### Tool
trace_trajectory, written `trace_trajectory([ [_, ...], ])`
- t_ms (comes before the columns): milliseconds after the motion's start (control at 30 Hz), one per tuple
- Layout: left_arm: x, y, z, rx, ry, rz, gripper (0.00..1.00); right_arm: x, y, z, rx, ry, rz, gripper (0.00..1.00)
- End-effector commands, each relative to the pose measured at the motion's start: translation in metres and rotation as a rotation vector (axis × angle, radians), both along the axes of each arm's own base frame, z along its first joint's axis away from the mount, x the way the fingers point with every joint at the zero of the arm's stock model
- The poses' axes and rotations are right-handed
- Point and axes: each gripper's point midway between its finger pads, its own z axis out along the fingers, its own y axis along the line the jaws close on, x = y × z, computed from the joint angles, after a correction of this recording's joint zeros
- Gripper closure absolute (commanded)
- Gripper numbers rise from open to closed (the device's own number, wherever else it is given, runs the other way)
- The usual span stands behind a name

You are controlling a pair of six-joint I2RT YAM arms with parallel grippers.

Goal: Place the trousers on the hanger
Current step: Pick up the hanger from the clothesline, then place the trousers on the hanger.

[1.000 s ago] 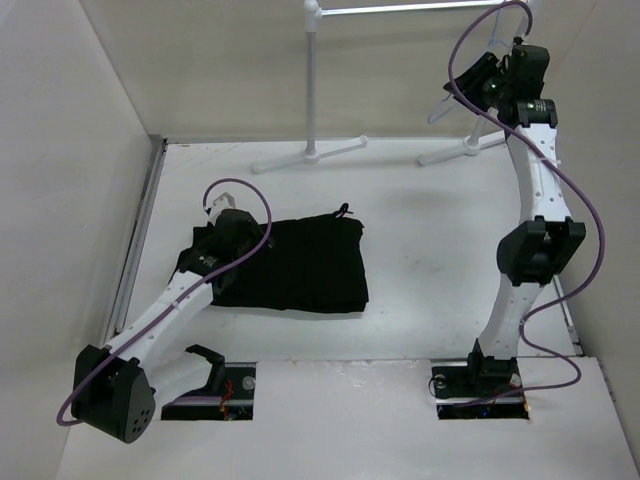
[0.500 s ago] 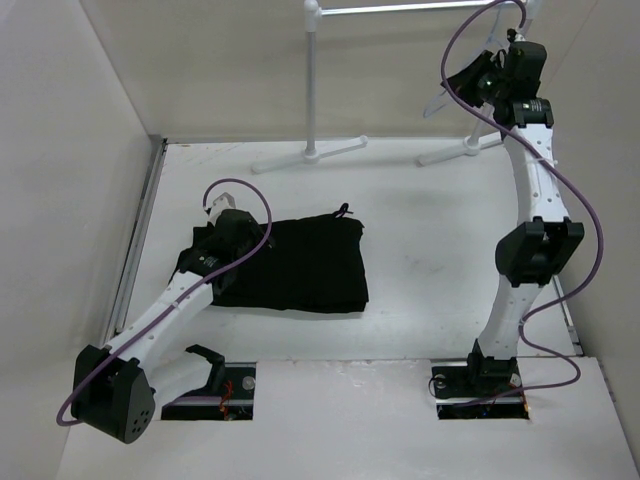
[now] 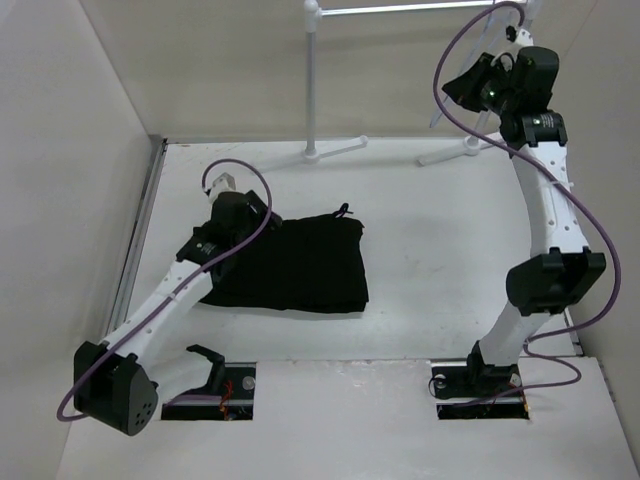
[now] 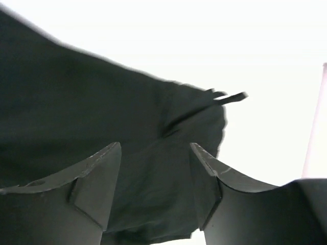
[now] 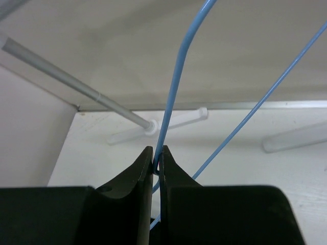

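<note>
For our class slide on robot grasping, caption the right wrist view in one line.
Right gripper shut on the thin blue hanger, white rack behind.

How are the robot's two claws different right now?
The left claw is open, jaws apart; the right claw is shut on the hanger, pinching its thin wire. The left claw is down low over the black trousers; the right claw is raised high up by the rack. Both claws are black.
</note>
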Motion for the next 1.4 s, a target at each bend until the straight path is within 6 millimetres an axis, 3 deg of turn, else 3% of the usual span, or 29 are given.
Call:
trace_trajectory([
  [0,0.020,-0.019,0.068,-0.065,-0.152,-0.056,0.46,-0.024,0.029,-0.002,-0.053,-0.052,0.099,0.98],
  [200,0.040,-0.057,0.148,-0.112,-0.295,-0.174,0.45,-0.069,0.057,-0.028,-0.077,-0.023,0.165,0.98],
  [300,0.045,-0.091,0.180,-0.147,-0.357,-0.260,0.44,-0.097,0.074,-0.044,-0.086,0.003,0.211,0.98],
  [400,0.045,-0.131,0.202,-0.168,-0.403,-0.352,0.43,-0.132,0.099,-0.073,-0.091,0.055,0.277,0.98],
  [567,0.037,-0.194,0.205,-0.141,-0.411,-0.483,0.42,-0.178,0.124,-0.132,-0.115,0.174,0.328,0.98],
  [700,0.041,-0.226,0.179,-0.062,-0.365,-0.518,0.42,-0.208,0.138,-0.159,-0.135,0.230,0.360,0.98],
  [867,0.043,-0.241,0.147,0.057,-0.309,-0.516,0.46,-0.227,0.146,-0.170,-0.141,0.254,0.374,0.98],
  [1033,0.034,-0.239,0.136,0.142,-0.288,-0.491,0.52,-0.232,0.139,-0.168,-0.154,0.245,0.340,0.98],
  [1133,0.023,-0.234,0.147,0.128,-0.313,-0.474,0.52,-0.235,0.135,-0.166,-0.158,0.240,0.333,0.99],
  [1267,0.014,-0.229,0.182,0.055,-0.374,-0.449,0.48,-0.231,0.128,-0.170,-0.172,0.242,0.293,1.00],
  [1367,0.006,-0.224,0.197,0.028,-0.386,-0.440,0.48,-0.227,0.123,-0.168,-0.178,0.233,0.259,1.00],
])
